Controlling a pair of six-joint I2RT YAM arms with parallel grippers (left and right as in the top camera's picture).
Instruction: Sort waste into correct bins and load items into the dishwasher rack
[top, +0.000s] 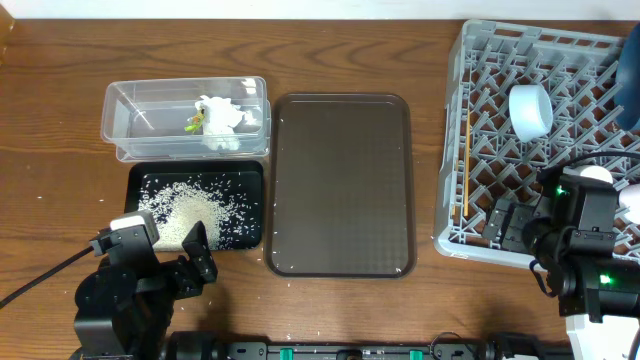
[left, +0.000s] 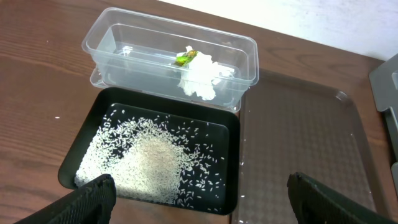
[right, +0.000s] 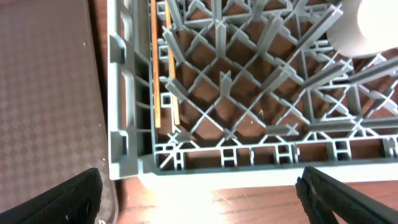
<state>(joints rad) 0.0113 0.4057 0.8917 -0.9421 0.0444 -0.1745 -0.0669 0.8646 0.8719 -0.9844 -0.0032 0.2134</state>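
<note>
**Rice grains in the black tray, chopsticks in the rack**

Crumpled tissue and a yellow-green wrapper lie in the clear tub, just behind the black tray. The chopsticks lie along the rack's left wall (a white cup sits farther in). The left gripper hovers at the black tray's near edge, fingers wide apart and empty. The right gripper hangs over the rack's near corner, equally spread.
</note>
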